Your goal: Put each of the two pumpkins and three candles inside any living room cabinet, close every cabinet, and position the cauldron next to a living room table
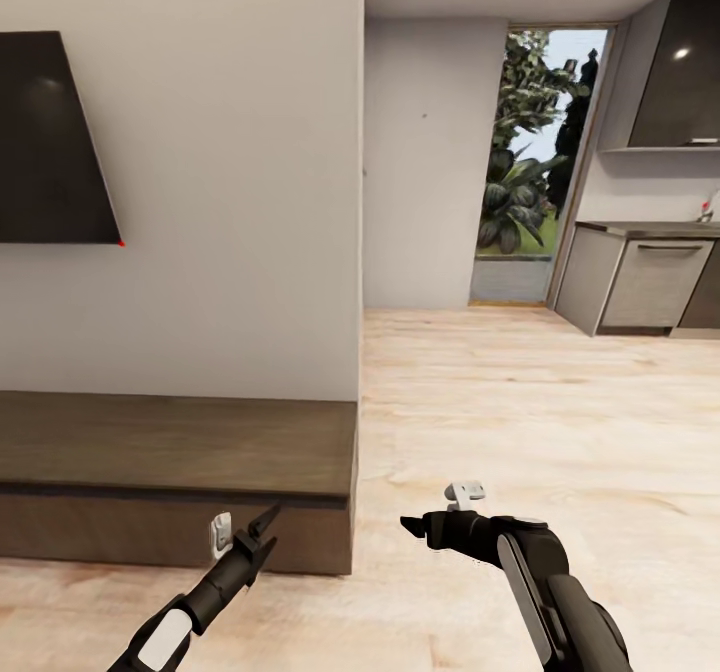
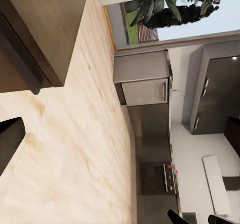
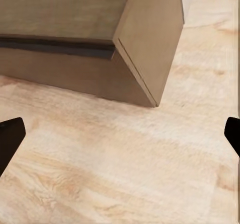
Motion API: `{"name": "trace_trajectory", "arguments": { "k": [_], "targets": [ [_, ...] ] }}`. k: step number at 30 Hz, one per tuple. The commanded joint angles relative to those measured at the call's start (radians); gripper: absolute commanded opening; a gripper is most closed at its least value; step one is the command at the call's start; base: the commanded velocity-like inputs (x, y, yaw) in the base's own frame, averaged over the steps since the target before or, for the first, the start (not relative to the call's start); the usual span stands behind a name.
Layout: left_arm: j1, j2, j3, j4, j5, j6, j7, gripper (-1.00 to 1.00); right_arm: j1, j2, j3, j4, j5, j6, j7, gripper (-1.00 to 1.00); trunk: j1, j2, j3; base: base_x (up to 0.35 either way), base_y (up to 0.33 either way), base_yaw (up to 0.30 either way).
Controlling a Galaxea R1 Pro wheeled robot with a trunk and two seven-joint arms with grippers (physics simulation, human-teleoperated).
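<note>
The long low dark-brown cabinet (image 1: 180,452) stands against the white wall at the left, and its front looks closed. My left gripper (image 1: 262,529) hangs open just in front of the cabinet's right end, holding nothing. My right gripper (image 1: 415,527) is open and empty over the wood floor, to the right of that end. The right wrist view looks down on the cabinet's end corner (image 3: 150,44) with both dark fingertips (image 3: 10,139) spread wide. The cabinet's edge (image 2: 30,39) is also in the left wrist view. The pumpkins, candles, cauldron and glass table are out of view.
A dark TV (image 1: 50,142) hangs on the wall above the cabinet. The wall ends at a corner (image 1: 362,202). Pale wood floor (image 1: 520,422) runs on to a glass door (image 1: 540,162) with plants outside. Grey kitchen cupboards (image 1: 650,282) stand at the far right.
</note>
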Motion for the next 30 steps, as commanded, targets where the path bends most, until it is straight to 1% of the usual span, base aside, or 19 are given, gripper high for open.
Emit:
{"name": "trace_trajectory", "arguments": {
  "k": [1, 6, 10, 26, 28, 30],
  "targets": [
    [-0.001, 0.0, 0.002, 0.001, 0.005, 0.009, -0.002, 1.0, -0.001, 0.0, -0.001, -0.001, -0.004, 0.006, -0.001, 1.0, 0.0, 0.0, -0.001, 0.32, -0.097, 0.0],
    [-0.001, 0.0, 0.003, 0.001, 0.005, 0.009, -0.002, 1.0, -0.001, 0.0, -0.001, -0.001, -0.004, 0.006, 0.0, 1.0, 0.0, 0.0, -0.001, 0.301, -0.094, 0.0],
    [-0.001, 0.0, 0.003, 0.001, 0.005, 0.009, -0.001, 1.0, -0.001, 0.0, -0.001, -0.001, -0.004, 0.006, 0.001, 1.0, 0.0, 0.0, -0.001, 0.139, -0.047, 0.0],
    [-0.001, 0.0, 0.005, 0.002, 0.005, 0.009, -0.002, 1.0, -0.001, 0.0, -0.001, -0.001, -0.004, 0.006, 0.004, 1.0, 0.0, 0.0, -0.003, 0.02, -0.007, 0.009],
    [-0.001, 0.001, 0.005, 0.002, 0.006, 0.009, -0.002, 1.0, -0.001, 0.0, -0.001, -0.001, -0.004, 0.006, 0.003, 1.0, 0.0, 0.0, -0.004, 0.001, 0.0, 0.069],
    [-0.001, 0.001, 0.005, 0.002, 0.006, 0.009, -0.002, 1.0, -0.001, 0.0, -0.002, -0.001, -0.004, 0.006, 0.003, 1.0, 0.008, -0.014, -0.013, 0.001, 0.0, 0.084]
  ]
}}
